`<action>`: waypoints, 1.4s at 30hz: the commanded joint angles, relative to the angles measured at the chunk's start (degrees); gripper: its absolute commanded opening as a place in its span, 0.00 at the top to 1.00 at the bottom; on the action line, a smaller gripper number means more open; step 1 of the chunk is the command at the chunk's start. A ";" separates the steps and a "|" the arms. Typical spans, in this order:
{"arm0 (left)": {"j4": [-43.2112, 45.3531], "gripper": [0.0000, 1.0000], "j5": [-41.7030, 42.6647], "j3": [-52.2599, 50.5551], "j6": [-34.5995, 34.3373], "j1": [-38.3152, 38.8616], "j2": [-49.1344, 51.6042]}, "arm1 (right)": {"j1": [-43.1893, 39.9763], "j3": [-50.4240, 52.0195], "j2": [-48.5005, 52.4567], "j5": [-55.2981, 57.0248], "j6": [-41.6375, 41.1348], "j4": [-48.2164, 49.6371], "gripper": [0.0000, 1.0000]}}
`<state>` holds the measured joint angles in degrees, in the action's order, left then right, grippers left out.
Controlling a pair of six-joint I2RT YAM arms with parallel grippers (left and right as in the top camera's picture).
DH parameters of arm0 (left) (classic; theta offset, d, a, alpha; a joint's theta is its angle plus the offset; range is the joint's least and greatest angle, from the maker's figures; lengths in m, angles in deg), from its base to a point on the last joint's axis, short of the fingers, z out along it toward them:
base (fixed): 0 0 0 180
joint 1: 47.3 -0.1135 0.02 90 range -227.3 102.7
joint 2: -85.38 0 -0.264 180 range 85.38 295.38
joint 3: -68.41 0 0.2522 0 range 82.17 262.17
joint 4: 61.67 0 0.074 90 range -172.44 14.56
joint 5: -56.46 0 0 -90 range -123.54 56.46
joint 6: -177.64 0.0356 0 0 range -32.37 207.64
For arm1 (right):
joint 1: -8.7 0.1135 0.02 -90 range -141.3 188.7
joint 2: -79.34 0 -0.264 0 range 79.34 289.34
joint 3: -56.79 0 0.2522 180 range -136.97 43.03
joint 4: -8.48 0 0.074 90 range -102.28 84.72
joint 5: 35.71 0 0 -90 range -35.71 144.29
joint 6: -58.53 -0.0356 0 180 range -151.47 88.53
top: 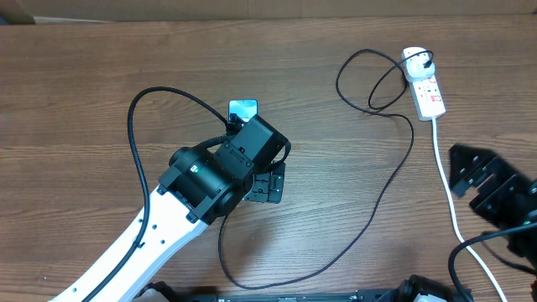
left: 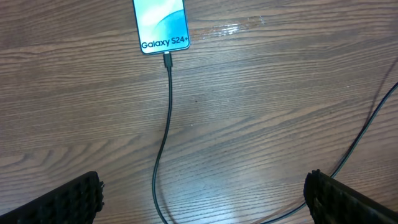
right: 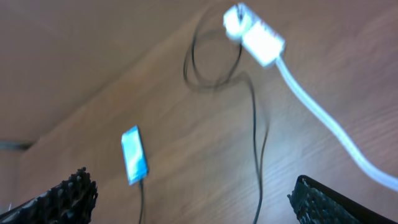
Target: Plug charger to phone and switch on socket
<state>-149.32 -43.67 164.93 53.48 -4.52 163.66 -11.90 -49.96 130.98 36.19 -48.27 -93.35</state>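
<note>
Wood-grain laminate, brown and slightly glossy, covers the table (top: pixel 84 84). On it lies the phone (left: pixel 161 25), a slim flat rectangle with dark edges and a bright cyan screen that reads "Galaxy S24+". The charger (left: pixel 166 118) is a thin, smooth black cable. Its small connector tip meets the phone's bottom edge and looks seated there. From the phone the cable sweeps in a long loose curve across the table, coils into a loop, and ends in a black plug at the socket (top: pixel 426 84).

The socket is an elongated white plastic strip with small red markings. It lies well apart from the phone, toward the right arm's side, and a thick white cord (top: pixel 445 176) trails from it. Whether its switch is on cannot be told.

The left gripper (left: pixel 205 186) hangs just short of the phone's bottom edge. Its ribbed black pads (left: pixel 74 196) are spread wide and grasp nothing, and the cable lies on the table between them, untouched. The right gripper (right: pixel 196 196) is well apart from the phone, nearer the socket. Its pads are likewise splayed fully and empty, touching nothing. Its wrist view is blurred.
</note>
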 commanded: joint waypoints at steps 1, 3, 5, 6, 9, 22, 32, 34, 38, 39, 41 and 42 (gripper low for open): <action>0.07 0.00 -0.79 -0.22 0.70 0.35 0.35 | -0.04 0.48 0.28 -4.50 -0.15 -2.40 0.00; 0.07 0.00 -0.79 -0.22 0.70 0.35 0.35 | -0.04 0.48 0.28 -4.48 -0.11 -2.91 0.00; 0.07 0.00 -0.79 -0.22 0.70 0.35 0.35 | -0.04 0.48 0.28 -4.48 -0.11 -2.91 0.00; 0.07 0.00 -0.79 -0.22 0.70 0.35 0.35 | -0.04 0.48 0.28 -4.48 -0.11 -2.91 0.00; 0.07 0.00 -0.79 -0.22 0.70 0.35 0.35 | -0.04 0.48 0.28 -4.26 -0.07 -2.89 0.00; 0.07 0.00 -0.76 -0.22 0.72 0.35 0.35 | 8.07 8.26 -3.67 -0.57 5.81 9.14 0.00; 0.04 0.00 -0.79 -0.22 0.72 0.35 0.35 | 20.31 34.93 -23.23 1.55 13.53 34.53 0.00; 0.07 0.00 -0.79 -0.22 0.72 0.33 0.35 | 21.00 40.61 -26.56 1.53 14.34 39.10 0.00; 0.07 0.01 -0.79 -0.22 0.72 0.35 0.35 | 21.40 50.07 -33.11 1.01 14.34 47.69 0.00; 0.07 0.00 -0.79 -0.22 0.72 0.35 0.35 | 21.40 52.65 -34.88 0.66 14.36 50.25 0.00; 0.07 0.00 -0.79 -0.22 0.70 0.33 0.35 | 21.40 57.11 -37.94 0.46 14.36 54.07 0.00; 0.07 0.01 -0.79 -0.22 0.72 0.33 0.35 | 21.40 58.66 -39.21 0.46 14.36 55.39 0.00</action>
<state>-149.28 -43.69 164.91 53.48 -4.52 163.68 9.17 3.94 95.52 36.86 -34.39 -41.22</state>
